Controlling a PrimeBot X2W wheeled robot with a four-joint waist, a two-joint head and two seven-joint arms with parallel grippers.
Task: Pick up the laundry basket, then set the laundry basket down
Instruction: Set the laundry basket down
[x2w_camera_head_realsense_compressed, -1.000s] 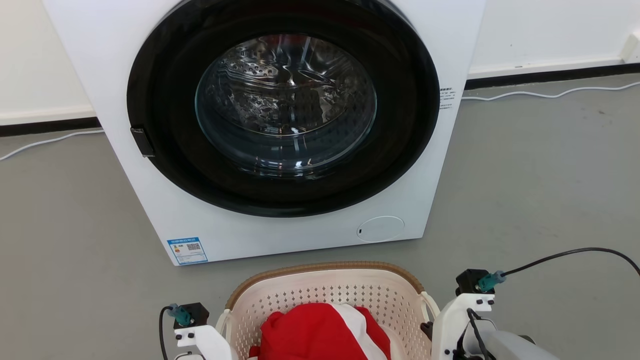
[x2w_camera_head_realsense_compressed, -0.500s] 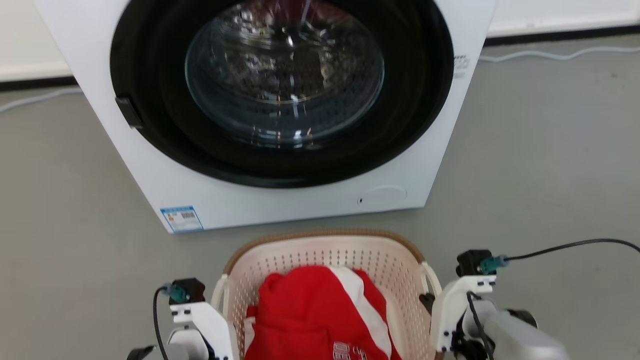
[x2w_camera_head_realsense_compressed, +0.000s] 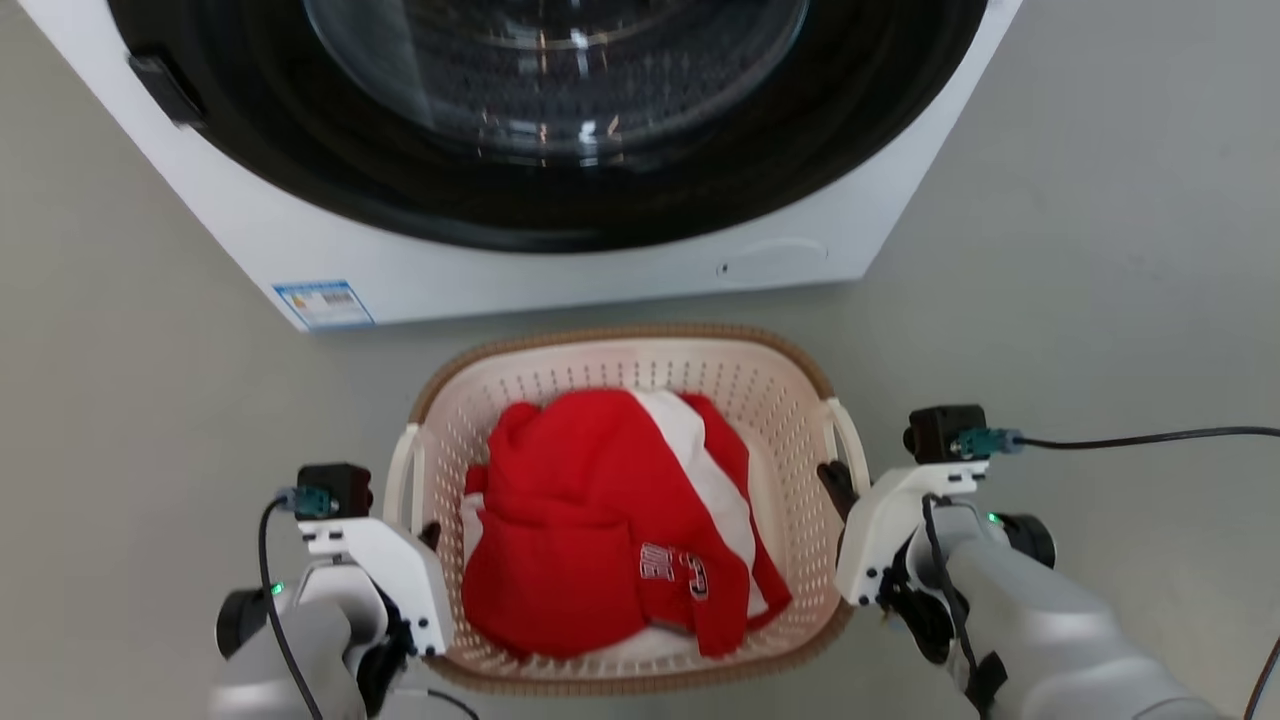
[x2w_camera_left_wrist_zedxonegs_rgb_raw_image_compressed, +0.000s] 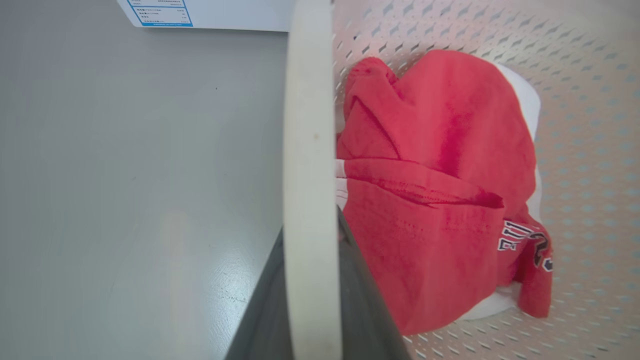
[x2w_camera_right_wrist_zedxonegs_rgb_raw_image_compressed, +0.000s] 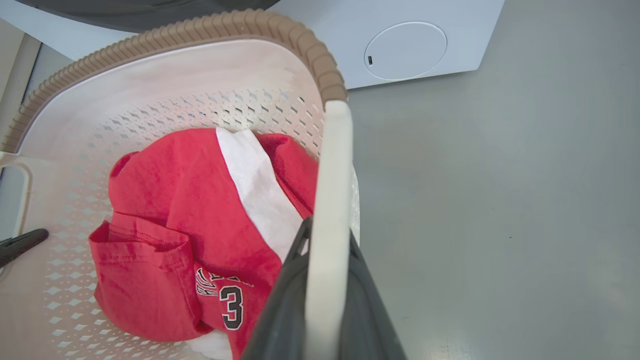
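Holding step, judged to fall between pick-up and set-down. Cream-white perforated plastic laundry basket (x2w_camera_head_realsense_compressed: 620, 335) with brown woven-look rim, at lower centre of the head view, just below the white front-loading washing machine (x2w_camera_head_realsense_compressed: 560, 270) at the top of the frame, over smooth grey floor (x2w_camera_head_realsense_compressed: 1100, 250). Inside the basket, a crumpled red-and-white jersey (x2w_camera_head_realsense_compressed: 600, 520). Contact between basket base and floor not discernible.

Pose: at lower left of the head view, left gripper (x2w_camera_left_wrist_zedxonegs_rgb_raw_image_compressed: 310, 225) on a pale forearm rising from the bottom edge, dark fingers clamped on the white left loop handle (x2w_camera_left_wrist_zedxonegs_rgb_raw_image_compressed: 310, 125), one finger on each side of the band. At lower right, right gripper (x2w_camera_right_wrist_zedxonegs_rgb_raw_image_compressed: 327, 232) on a forearm slanting in from the corner, fingers likewise closed on the white right loop handle (x2w_camera_right_wrist_zedxonegs_rgb_raw_image_compressed: 332, 165).

Next move, as judged: calls for a level, matched descent of both arms until the base rests flat, then release of both handles. Uneven lowering likely to tilt the basket and shift the jersey.
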